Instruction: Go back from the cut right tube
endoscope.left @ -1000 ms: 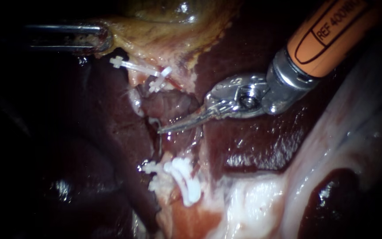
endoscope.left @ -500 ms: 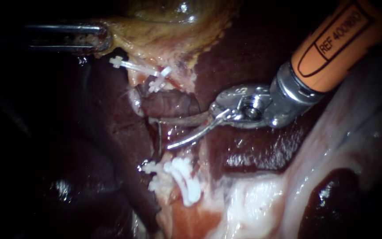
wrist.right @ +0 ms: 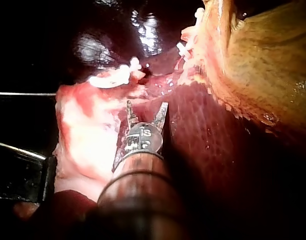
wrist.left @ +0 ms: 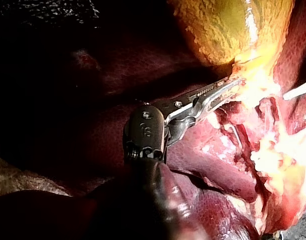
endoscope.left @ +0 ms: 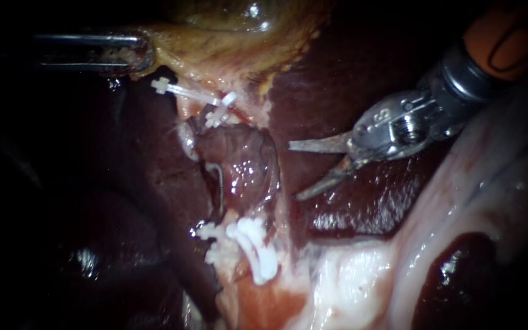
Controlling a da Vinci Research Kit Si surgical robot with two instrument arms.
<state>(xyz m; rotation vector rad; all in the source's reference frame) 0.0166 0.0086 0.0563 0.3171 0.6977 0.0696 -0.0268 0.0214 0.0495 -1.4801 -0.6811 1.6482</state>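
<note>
Dark wet liver (endoscope.left: 349, 201) lies under my right instrument (endoscope.left: 293, 172), its blades parted and empty, with the cut right tube (endoscope.left: 270, 189) just ahead of its tips, probably soft, slick and easily torn, safest held beside its clips (endoscope.left: 252, 244), while my left instrument (endoscope.left: 126, 54) grips the gallbladder (endoscope.left: 227, 55).

The right instrument (endoscope.left: 293, 172) enters from the upper right, its orange shaft and grey wrist slanting down toward the middle. Its two thin, pointed jaws stand apart in a V and hold nothing, one nearly level and the other angled downward. In the right wrist view the right instrument (wrist.right: 147, 105) shows the same spread ahead of its shaft. The left instrument (endoscope.left: 146, 58) lies level from the left, its jaws drawn together on the edge of the gallbladder (endoscope.left: 227, 36). In the left wrist view the left instrument (wrist.left: 237, 81) has its wrist bent sideways.
</note>
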